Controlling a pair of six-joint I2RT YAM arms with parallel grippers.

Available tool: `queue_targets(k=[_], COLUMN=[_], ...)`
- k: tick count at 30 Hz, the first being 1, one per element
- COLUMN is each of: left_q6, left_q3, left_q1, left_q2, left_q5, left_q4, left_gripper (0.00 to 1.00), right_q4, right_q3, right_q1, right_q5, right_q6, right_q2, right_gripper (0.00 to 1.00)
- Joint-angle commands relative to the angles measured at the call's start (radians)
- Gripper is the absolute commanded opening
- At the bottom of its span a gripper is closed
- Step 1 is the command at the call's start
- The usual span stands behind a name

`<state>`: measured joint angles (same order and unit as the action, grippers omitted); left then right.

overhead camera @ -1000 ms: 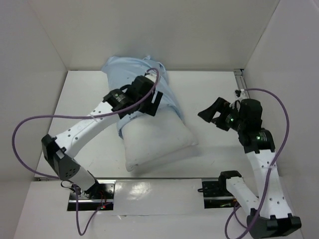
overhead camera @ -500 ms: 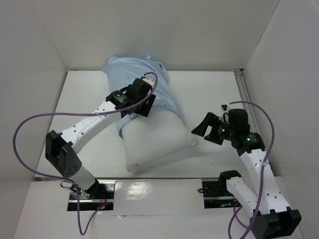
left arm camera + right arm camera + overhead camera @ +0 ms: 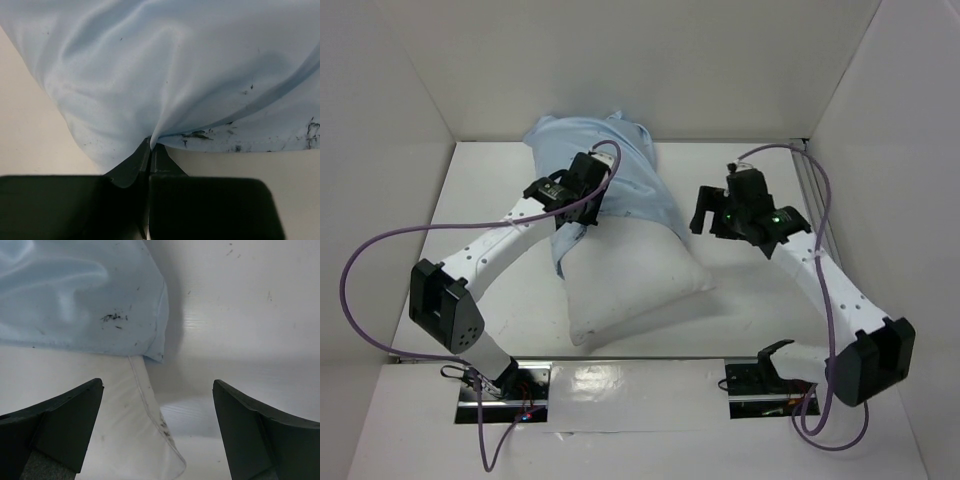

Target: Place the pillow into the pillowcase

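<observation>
The white pillow [image 3: 630, 285] lies at mid-table with its far end inside the light blue pillowcase [image 3: 635, 180]. My left gripper [image 3: 578, 212] sits on the case's left side near its open hem. In the left wrist view it [image 3: 150, 146] is shut, pinching a fold of the pillowcase [image 3: 165, 65]. My right gripper [image 3: 703, 212] hovers open just right of the case's hem. In the right wrist view its fingers [image 3: 65, 420] stand wide apart over a corner of the pillow [image 3: 125, 430], below the pillowcase [image 3: 75, 295] edge, and hold nothing.
White walls enclose the table on the left, back and right. A metal rail [image 3: 810, 180] runs along the right wall. Purple cables [image 3: 380, 250] loop off both arms. The arm bases and a shiny plate [image 3: 630, 395] line the near edge.
My left gripper has closed on the pillowcase fabric and shifted slightly left. The right arm moved down and slightly left to the pillowcase's right edge.
</observation>
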<state>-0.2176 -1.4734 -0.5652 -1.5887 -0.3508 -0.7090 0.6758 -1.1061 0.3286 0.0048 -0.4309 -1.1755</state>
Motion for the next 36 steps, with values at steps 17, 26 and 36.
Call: queue_targets(k=[17,26,36], left_q6=[-0.052,-0.072,-0.115], left_q3=[0.036,0.036,0.027], left_q1=[0.034,0.034,-0.027], left_q2=[0.104,0.184,0.286], left_q5=[0.027,0.118,0.234], left_q4=[-0.044,-0.075,-0.136], left_gripper=[0.00,0.00,0.00], right_q4=[-0.007,-0.329,-0.582], right_q3=[0.082,0.229,0.261], right_q1=[0.817,0.892,0.651], right_q5=[0.447,0.340,0.296], right_q6=[-0.453,-0.586,-0.565], right_q2=[0.158,0.025,-0.110], right_gripper=[0.94,0.99,0.74])
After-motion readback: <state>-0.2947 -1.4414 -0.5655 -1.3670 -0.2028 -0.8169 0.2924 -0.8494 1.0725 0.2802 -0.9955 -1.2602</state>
